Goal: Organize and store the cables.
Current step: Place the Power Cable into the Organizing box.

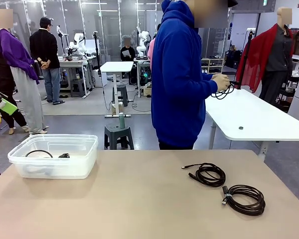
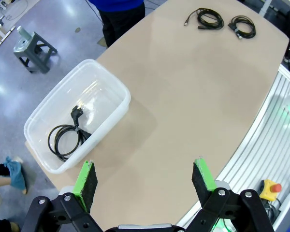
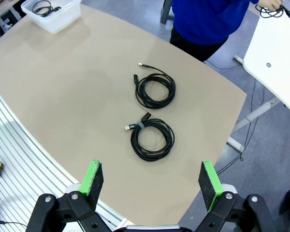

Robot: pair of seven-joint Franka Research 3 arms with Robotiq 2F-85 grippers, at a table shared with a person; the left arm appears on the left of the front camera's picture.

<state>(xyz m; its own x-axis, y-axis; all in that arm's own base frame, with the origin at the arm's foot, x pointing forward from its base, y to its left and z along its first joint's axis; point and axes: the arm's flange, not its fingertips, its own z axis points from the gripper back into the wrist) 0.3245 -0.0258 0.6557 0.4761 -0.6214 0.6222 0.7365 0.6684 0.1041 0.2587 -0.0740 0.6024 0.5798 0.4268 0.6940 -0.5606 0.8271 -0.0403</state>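
One coiled black cable (image 2: 65,137) lies stored inside the clear rectangular plastic bin (image 2: 113,79). Two more black cable coils (image 3: 155,90) wait on the tan bench (image 1: 139,199), well right of that bin, presumably for pickup. The left end effector (image 2: 144,176) and right end effector (image 3: 152,180) gape, empty.
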